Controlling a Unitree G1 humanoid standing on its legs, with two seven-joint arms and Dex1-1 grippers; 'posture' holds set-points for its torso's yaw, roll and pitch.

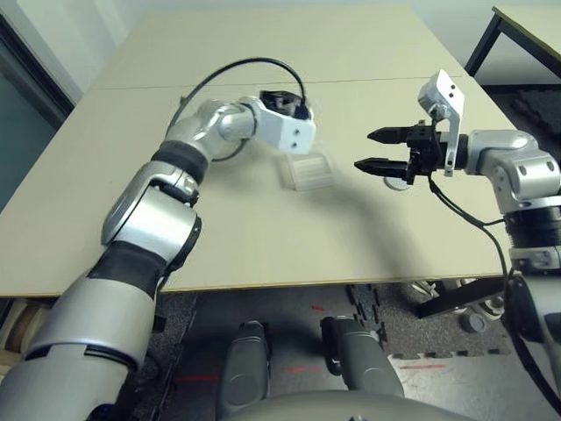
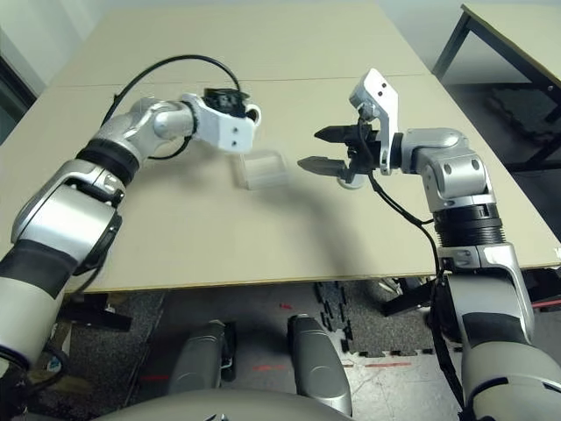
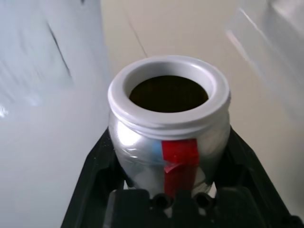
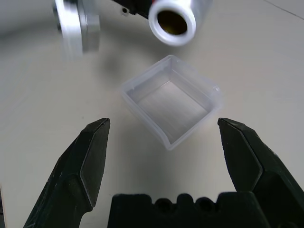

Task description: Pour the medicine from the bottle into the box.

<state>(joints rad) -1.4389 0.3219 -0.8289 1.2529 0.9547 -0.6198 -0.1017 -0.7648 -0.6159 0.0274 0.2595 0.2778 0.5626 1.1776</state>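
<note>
My left gripper [image 2: 230, 101] is shut on the silvery bottle [image 3: 168, 128], which has a red mark on its side. The bottle is uncapped and tipped over, its pale mouth [image 4: 172, 21] hanging just above and behind the far edge of the box [image 1: 311, 171]. This clear shallow tray lies on the table and looks empty. The bottle's inside is dark and the medicine is hidden. To the right of the box, a little above the table, my right gripper [image 1: 363, 150] hovers open, its fingers pointing at the box with nothing between them.
A small pale round thing [image 1: 396, 182] lies on the table under the right gripper. The beige table [image 1: 263, 246] has a seam across its far half and its front edge is near my body. Another table [image 1: 526, 26] stands at the far right.
</note>
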